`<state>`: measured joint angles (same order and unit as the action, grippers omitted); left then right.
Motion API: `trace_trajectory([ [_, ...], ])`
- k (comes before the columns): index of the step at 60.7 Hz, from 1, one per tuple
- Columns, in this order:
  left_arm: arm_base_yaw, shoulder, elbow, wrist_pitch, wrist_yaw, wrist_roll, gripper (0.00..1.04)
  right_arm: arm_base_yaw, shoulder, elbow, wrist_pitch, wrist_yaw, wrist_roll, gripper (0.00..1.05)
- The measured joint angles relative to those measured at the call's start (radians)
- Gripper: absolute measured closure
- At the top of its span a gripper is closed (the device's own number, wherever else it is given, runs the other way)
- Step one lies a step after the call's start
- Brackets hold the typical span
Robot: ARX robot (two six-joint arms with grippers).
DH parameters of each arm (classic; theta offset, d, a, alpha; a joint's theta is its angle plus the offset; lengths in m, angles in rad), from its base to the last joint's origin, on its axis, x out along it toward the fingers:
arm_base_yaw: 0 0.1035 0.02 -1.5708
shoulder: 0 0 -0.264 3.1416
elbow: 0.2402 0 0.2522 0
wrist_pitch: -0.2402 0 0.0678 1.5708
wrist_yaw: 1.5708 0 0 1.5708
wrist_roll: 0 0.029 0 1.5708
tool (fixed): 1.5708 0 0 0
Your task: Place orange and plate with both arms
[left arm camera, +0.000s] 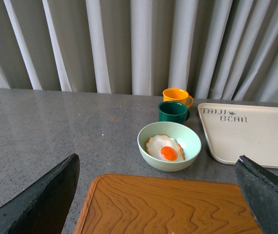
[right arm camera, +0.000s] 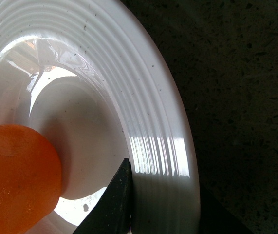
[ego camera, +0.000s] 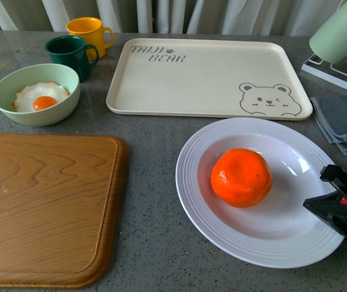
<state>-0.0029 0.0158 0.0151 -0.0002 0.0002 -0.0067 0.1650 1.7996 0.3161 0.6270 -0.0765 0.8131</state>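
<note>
The orange [ego camera: 241,177] lies in the well of the white ridged plate [ego camera: 188,182], which rests on the grey counter in front of the bear tray. My right gripper [ego camera: 326,205] is shut on the plate's right rim. In the right wrist view one dark finger [right arm camera: 115,202] lies over the rim [right arm camera: 153,122], with the orange [right arm camera: 17,175] close beside it. My left gripper [left arm camera: 153,197] is open and holds nothing. It hovers over the wooden board [left arm camera: 177,204] and does not show in the front view.
A wooden board [ego camera: 45,207] fills the left front. Behind it stand a pale green bowl [ego camera: 36,94] with a fried egg, a green mug [ego camera: 70,55] and a yellow mug [ego camera: 88,33]. A cream bear tray [ego camera: 209,76] lies at the back. A grey cloth [ego camera: 346,118] lies at the right.
</note>
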Motion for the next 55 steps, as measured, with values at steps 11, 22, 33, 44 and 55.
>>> trace_trajectory([
  [11, 0.000, 0.000, 0.000, 0.000, 0.000, 0.000, 0.09, -0.003, -0.006, -0.004, 0.017, -0.012, 0.012, 0.90],
  [22, 0.000, 0.000, 0.000, 0.000, 0.000, 0.000, 0.09, -0.003, -0.020, -0.011, 0.019, -0.012, 0.023, 0.90],
  [33, 0.000, 0.000, 0.000, 0.000, 0.000, 0.000, 0.09, -0.008, -0.035, -0.018, 0.020, -0.022, 0.031, 0.90],
  [44, 0.000, 0.000, 0.000, 0.000, 0.000, 0.000, 0.09, -0.017, -0.061, -0.031, 0.031, -0.042, 0.031, 0.93],
  [55, 0.000, 0.000, 0.000, 0.000, 0.000, 0.000, 0.09, -0.027, -0.094, -0.039, 0.042, -0.070, 0.033, 0.97],
])
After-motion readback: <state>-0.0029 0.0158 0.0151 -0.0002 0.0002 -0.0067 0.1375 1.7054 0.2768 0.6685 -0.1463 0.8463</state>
